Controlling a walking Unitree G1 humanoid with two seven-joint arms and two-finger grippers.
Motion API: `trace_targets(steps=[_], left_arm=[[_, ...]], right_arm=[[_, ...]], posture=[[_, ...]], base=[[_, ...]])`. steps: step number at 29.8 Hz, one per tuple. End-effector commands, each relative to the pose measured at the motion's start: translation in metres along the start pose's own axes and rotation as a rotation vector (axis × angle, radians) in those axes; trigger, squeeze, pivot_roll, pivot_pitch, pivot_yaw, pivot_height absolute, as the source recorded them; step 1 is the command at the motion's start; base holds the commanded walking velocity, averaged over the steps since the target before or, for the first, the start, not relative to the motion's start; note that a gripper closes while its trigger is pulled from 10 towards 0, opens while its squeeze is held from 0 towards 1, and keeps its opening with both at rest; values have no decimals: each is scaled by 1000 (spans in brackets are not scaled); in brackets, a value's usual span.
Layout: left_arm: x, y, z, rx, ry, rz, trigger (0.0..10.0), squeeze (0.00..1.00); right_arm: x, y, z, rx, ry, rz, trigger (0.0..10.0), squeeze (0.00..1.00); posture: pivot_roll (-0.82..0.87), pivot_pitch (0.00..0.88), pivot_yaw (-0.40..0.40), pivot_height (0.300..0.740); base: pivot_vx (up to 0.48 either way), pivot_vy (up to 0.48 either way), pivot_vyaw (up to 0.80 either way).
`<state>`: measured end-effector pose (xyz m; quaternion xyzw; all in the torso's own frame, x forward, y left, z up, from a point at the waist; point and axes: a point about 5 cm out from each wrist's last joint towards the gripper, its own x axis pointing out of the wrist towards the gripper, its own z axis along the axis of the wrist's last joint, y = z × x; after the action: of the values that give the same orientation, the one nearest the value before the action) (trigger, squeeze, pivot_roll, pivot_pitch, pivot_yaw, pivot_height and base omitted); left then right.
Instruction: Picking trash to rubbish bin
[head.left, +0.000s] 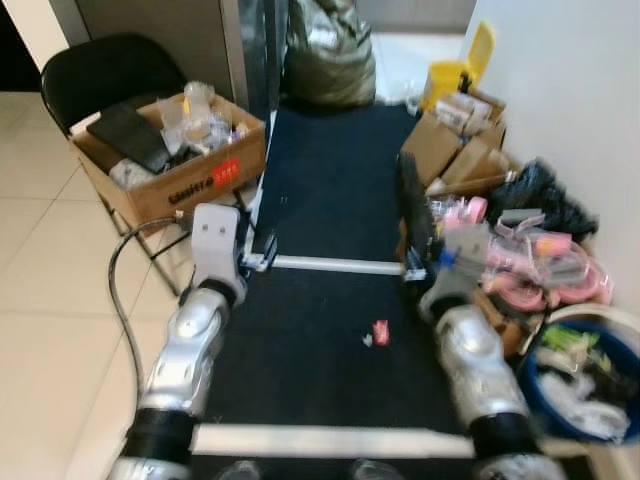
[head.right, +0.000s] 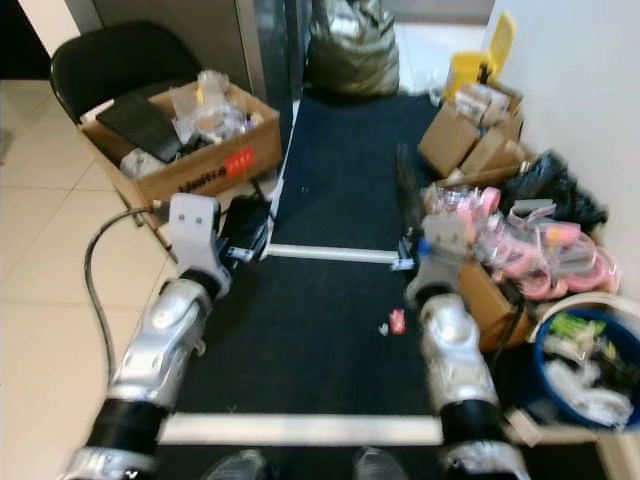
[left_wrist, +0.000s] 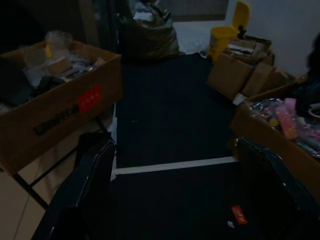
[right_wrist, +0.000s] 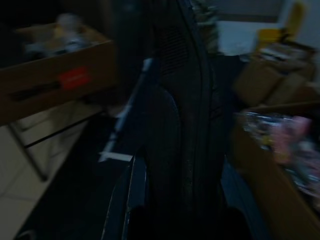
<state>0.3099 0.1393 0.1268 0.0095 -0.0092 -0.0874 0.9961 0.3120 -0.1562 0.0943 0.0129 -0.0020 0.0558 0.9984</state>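
Both silver arms reach forward over the black mat (head.left: 320, 350). Left end effector (left_wrist: 170, 200) has its fingers spread wide and empty; right end effector (head.left: 412, 215) has its fingers closed on a long black object. A small red wrapper (head.left: 381, 332) lies on the mat between the arms with a pale scrap (head.left: 367, 340) beside it (not yet picked up), so the task looks barely begun. The blue bin (head.left: 590, 395) at right already holds mixed rubbish. A cardboard box (head.left: 175, 160) of clutter rests on a black chair (head.left: 95, 70).
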Motion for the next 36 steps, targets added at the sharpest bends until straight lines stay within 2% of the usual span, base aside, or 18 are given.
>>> trace_targets(steps=[1, 24, 33, 36], left_arm=[[-1, -1, -4, 8, 11, -1, 10000, 0], [-3, -1, -5, 6, 19, 5, 10000, 0], [-4, 0, -5, 6, 24, 5, 10000, 0], [-3, 0, -5, 7, 23, 4, 10000, 0]], right_arm=[[0, -4, 3, -22, -22, -5, 10000, 0], [-1, -5, 0, -33, -1, -8, 10000, 0], [0, -6, -3, -1, 22, -29, 10000, 0], [0, -7, -2, 1, 20, -32, 10000, 0]], posture=[[-72, 42, -18, 740], [-71, 58, -22, 740], [-68, 66, -20, 740], [-67, 66, -18, 740]], base=[[285, 0, 0], [284, 0, 0], [284, 0, 0], [285, 0, -517]])
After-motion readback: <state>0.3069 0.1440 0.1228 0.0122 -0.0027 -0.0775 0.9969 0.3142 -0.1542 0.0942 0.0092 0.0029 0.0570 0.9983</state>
